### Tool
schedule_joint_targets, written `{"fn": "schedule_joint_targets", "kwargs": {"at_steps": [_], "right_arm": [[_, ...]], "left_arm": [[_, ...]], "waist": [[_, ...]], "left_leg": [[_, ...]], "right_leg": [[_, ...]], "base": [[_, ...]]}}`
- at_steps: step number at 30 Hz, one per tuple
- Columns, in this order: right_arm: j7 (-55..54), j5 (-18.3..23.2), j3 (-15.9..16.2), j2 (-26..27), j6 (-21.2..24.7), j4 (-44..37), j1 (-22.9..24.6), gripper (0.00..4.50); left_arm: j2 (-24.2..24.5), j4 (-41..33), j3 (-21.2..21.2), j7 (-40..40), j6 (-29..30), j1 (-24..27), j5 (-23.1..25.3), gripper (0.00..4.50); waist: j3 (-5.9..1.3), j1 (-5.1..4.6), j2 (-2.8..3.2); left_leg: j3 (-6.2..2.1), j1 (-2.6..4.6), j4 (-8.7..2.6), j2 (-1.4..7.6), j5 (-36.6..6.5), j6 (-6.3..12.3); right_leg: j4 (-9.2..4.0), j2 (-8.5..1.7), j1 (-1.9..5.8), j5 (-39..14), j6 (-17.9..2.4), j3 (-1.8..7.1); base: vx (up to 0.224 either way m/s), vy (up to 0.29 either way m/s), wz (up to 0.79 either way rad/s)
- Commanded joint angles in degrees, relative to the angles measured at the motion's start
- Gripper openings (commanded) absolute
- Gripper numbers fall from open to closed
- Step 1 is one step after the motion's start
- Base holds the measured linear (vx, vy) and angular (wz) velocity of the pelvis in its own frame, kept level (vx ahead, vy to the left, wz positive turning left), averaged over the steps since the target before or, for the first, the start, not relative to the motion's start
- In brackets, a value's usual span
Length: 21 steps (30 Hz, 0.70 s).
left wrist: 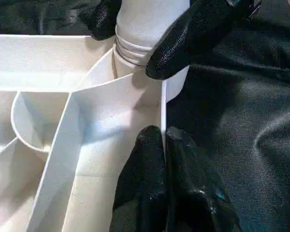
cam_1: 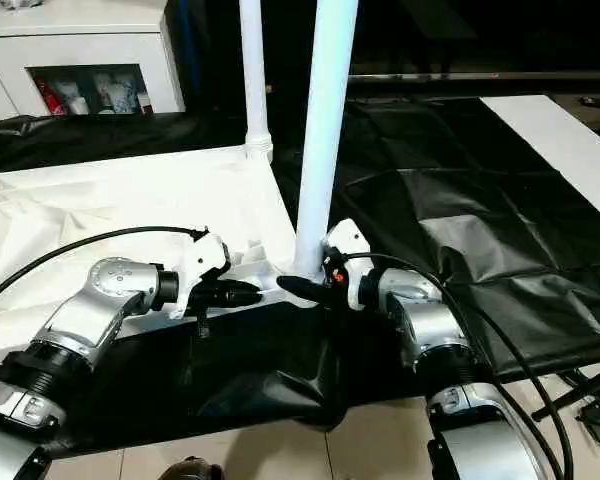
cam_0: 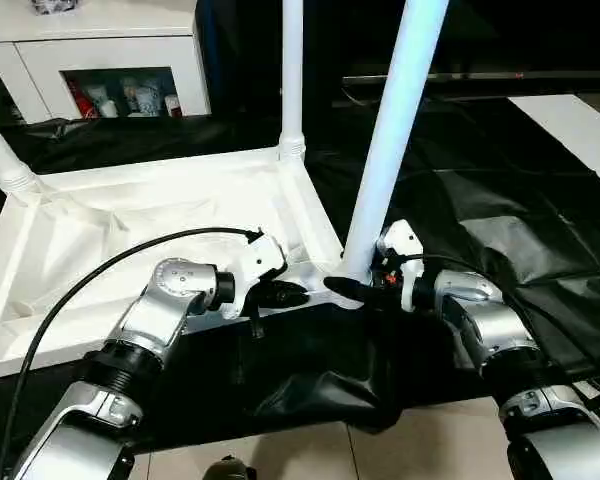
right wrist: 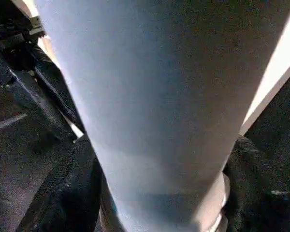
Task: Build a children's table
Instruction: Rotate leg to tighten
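Left gripper (cam_0: 285,294): fingers pressed together, pinching the thin near rim of the tabletop (cam_0: 130,230) just beside the near corner socket (left wrist: 135,53); in the left wrist view 1 black finger (left wrist: 145,169) lies inside the rim and the other outside it.
Right gripper (cam_0: 352,291): 2 black fingers stand apart on either side of the near leg (cam_0: 395,130) at its base; the right wrist view shows a dark pad on each flank of the white tube, but contact with it cannot be judged.
Near leg: upright in the near corner socket, leaning slightly, its top cut off by the frame edge.
Tabletop: upside down on the black-draped work table (cam_0: 480,190), ribbed underside facing up, thin walls dividing it into shallow compartments that hold nothing.
Far leg (cam_0: 292,70): standing in the far corner socket, top cut off.
3rd leg (cam_0: 0,150): at the far left corner, slanting out of the picture; only its lower part visible.
Cabinet (cam_0: 100,50): white, behind the table; 1 open shelf holds bottles and packets too small to identify.
White panel (cam_0: 570,130): flat on the black cloth at the far right, well apart from the tabletop.
Hidden: the socket's inside, covered by the near leg and the gripper fingers.
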Motion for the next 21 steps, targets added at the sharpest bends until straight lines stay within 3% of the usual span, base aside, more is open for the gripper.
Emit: {"fn": "schedule_joint_targets", "kwargs": {"at_steps": [1,6,9,14,16,18,21], "right_arm": [[1.7,0.7,0.3,0.4,0.8,-1.9,1.0,2.79],[0.6,1.2,-0.4,1.3,1.6,-1.8,1.3,2.75],[-5.5,0.8,-2.0,3.1,1.0,0.9,0.5,2.74],[-20.9,-1.6,-3.9,7.0,-0.2,6.6,-1.2,2.74],[-35.6,-3.6,-5.5,10.3,1.2,11.0,-3.9,2.74],[-41.0,-5.0,-5.4,11.2,1.5,12.5,-5.0,2.74],[-45.7,-5.0,-5.9,12.8,1.1,15.1,-7.1,2.74]], "left_arm": [[-0.2,-2.9,0.8,0.2,-0.2,-0.5,-1.4,0.00],[-0.1,-3.2,0.9,-0.2,0.6,-0.3,-1.5,0.00],[-0.8,-1.6,0.9,1.6,0.7,-0.8,-0.8,0.00],[-4.7,6.1,1.7,13.5,1.3,-4.2,3.1,0.00],[-9.0,11.4,2.2,23.3,2.5,-7.8,5.1,0.00],[-10.8,13.4,2.6,27.7,3.1,-9.4,5.8,0.00],[-13.5,16.6,2.7,33.0,3.0,-11.6,6.5,0.00]], "waist": [[-4.42,-0.26,-0.20],[-4.38,-0.30,0.07],[-4.32,-0.51,-0.03],[-4.10,-1.16,0.10],[-4.02,-1.37,0.47],[-4.11,-1.23,0.51],[-4.17,-1.05,0.33]], "left_leg": [[-0.88,1.17,-3.90,1.89,-12.3,1.82],[-0.89,1.22,-3.92,1.85,-12.8,1.74],[-0.97,1.23,-4.06,1.85,-13.4,1.10],[-1.06,1.76,-4.33,1.60,-16.3,-1.03],[-1.10,1.92,-4.41,1.62,-16.5,-1.93],[-1.14,2.32,-4.36,1.50,-17.6,-2.41],[-1.12,1.89,-4.33,1.40,-17.5,-1.56]], "right_leg": [[-3.99,-3.60,3.04,-13.1,-11.5,2.92],[-4.06,-3.57,3.00,-13.2,-11.7,2.89],[-4.22,-3.73,2.94,-14.3,-11.4,2.95],[-4.93,-3.73,2.65,-19.3,-10.1,2.97],[-5.04,-3.63,2.36,-19.2,-10.0,3.03],[-5.26,-3.66,2.39,-20.0,-9.6,2.93],[-5.40,-3.77,2.72,-19.4,-9.1,2.88]], "base": [[0.000,0.000,0.00],[0.000,0.000,0.00],[0.000,0.000,0.00],[0.000,0.000,0.00],[0.000,0.000,0.00],[0.000,0.000,0.00],[0.000,0.000,0.00]]}}
